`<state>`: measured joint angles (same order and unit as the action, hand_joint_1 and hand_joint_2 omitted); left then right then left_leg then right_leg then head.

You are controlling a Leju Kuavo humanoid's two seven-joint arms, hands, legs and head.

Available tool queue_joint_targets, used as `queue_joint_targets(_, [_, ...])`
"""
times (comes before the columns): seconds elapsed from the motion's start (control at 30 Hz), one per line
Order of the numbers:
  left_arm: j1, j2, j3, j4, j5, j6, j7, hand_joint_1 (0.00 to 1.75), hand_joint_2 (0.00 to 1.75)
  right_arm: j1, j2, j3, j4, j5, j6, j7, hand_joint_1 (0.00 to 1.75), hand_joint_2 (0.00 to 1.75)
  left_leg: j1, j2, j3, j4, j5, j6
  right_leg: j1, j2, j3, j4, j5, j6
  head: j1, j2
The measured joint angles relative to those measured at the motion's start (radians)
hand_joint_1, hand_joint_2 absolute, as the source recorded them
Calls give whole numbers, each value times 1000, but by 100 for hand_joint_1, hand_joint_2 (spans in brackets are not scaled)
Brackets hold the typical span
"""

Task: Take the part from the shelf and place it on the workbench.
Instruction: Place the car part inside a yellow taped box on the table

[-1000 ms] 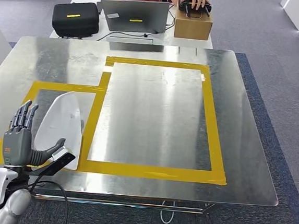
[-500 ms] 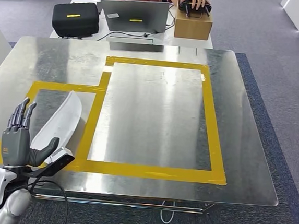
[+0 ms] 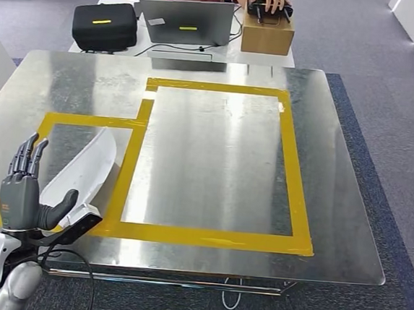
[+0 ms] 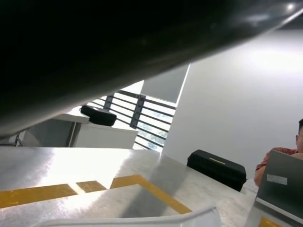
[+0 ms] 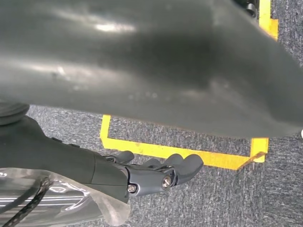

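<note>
White curved part [image 3: 83,169] is down on the steel counter [image 3: 215,163], sitting inside the smaller yellow tape box [image 3: 87,120] near our left corner. Our left hand [image 3: 24,193] is just beside it, fingers spread upward, gripping nothing. Our right hand [image 5: 157,172] hangs over grey carpet [image 5: 214,198], fingers loosely extended, empty too.

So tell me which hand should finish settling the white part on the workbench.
Left. The left hand is at the white part in the small taped box on the workbench, fingers spread. The right hand hangs over the floor.
</note>
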<state>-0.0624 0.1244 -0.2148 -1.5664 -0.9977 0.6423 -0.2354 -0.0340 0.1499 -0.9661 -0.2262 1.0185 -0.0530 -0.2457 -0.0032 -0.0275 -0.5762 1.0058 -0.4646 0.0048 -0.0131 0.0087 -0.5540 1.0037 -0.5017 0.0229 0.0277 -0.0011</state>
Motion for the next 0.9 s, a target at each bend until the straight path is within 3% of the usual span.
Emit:
queue_joint_targets(0.6, [3,0,-4,-4,8,-15,4,0,0,0,0,-7,0,1,1,10,0,0,-2,0,-2,6,-3,4,-2,0,0,-1,0,2,0,0])
queue_joint_targets(0.7, [3,0,-4,-4,14,-19,7,0,0,0,0,-9,0,2,3,16,0,0,-3,0,-4,11,-6,9,-3,0,1,-1,0,6,0,0])
queue_joint_targets(0.83, [3,0,-4,-5,17,-24,8,0,0,-1,-1,-14,0,3,5,30,0,0,-2,2,-4,7,1,23,-5,0,1,-3,1,20,0,0])
queue_joint_targets(0.9, [2,-1,-5,-6,17,-26,8,0,0,-1,-2,-16,0,4,6,37,0,0,4,5,0,-9,13,33,-3,0,-15,31,-32,25,3,0])
